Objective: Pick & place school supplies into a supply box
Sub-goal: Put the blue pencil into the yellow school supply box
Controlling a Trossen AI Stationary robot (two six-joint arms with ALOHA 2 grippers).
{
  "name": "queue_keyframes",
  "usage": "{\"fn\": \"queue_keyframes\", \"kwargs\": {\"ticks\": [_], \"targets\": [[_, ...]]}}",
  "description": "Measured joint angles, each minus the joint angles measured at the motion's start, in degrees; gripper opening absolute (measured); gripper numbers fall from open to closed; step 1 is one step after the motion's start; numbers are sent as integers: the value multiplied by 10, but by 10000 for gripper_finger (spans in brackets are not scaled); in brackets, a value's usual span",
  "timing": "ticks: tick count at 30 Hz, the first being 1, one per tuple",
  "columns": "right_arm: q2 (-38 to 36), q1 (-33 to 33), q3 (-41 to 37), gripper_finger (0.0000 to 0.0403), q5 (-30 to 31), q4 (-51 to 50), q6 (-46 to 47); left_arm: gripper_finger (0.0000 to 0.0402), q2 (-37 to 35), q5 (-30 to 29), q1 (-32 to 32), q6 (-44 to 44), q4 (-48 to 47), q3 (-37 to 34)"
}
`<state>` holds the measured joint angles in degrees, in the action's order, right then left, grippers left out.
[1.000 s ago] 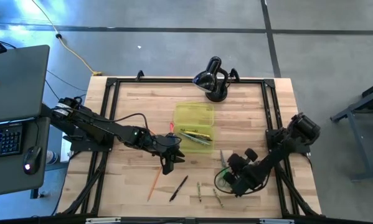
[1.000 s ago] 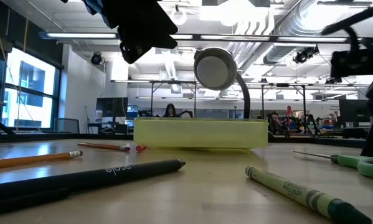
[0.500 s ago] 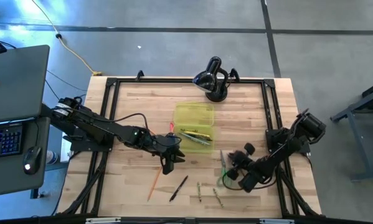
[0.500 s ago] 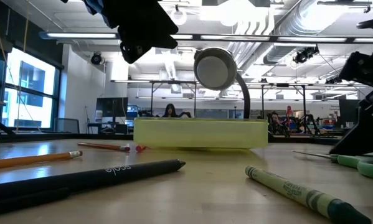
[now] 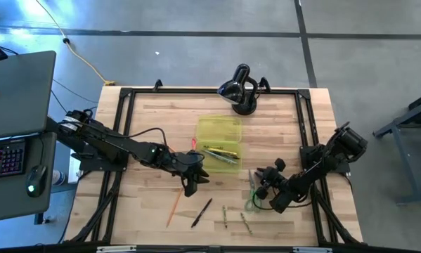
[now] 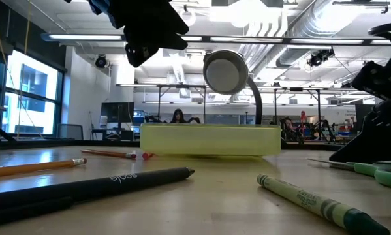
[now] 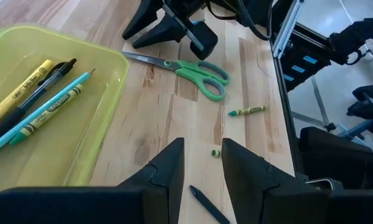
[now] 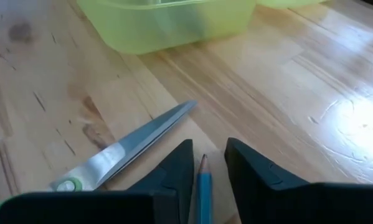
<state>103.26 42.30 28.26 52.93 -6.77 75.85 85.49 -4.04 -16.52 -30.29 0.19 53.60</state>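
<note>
Several pens lie in my supply box (image 5: 220,139); scissors (image 7: 195,68) and loose pencils wait on the surface (image 5: 154,126). My right claw (image 8: 203,165), spread, straddles a blue pencil (image 8: 203,186).

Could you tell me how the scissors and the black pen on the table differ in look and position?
The scissors have green handles and bare metal blades; the black pen is one dark, slim stick. The scissors lie right of the supply box, by the right gripper; the pen lies nearer the table's front edge, below the left gripper. Both lie flat outside the box.
</note>
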Motion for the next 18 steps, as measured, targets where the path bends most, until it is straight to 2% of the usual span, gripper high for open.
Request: {"fn": "queue_keyframes", "kwargs": {"ticks": [3,8,15,18], "targets": [[0,1,-8,65,0,10,7,140,0,-1,0,0,0,0],[0,9,-13,9,6,17,19,140,0,-2,0,-1,0,0],[-1,14,-2,4,17,20,-8,140,0,-2,0,-1,-1,0],[-25,-1,7,3,19,17,-31,140,0,-2,0,-1,-1,0]]}}
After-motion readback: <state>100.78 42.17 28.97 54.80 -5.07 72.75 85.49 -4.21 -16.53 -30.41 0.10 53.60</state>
